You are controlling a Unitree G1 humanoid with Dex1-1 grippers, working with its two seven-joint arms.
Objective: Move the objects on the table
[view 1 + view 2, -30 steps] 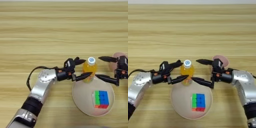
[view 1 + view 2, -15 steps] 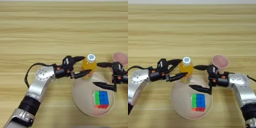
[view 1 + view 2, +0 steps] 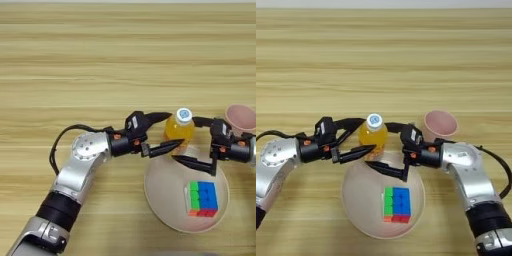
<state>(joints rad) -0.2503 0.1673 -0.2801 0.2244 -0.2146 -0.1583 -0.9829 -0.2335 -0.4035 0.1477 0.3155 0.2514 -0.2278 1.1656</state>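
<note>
Behind the bottle (image 3: 373, 136), both grippers' far fingers (image 3: 392, 126) partly vanish.

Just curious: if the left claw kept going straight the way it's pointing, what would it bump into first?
Most likely the orange-drink bottle: the open left gripper points right at it, fingers flanking its near side.

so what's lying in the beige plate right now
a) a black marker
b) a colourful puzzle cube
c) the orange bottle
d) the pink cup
b: the puzzle cube lies inside the plate, while the orange bottle stands at its far rim between both open grippers and the pink cup stands off on the table.
</note>
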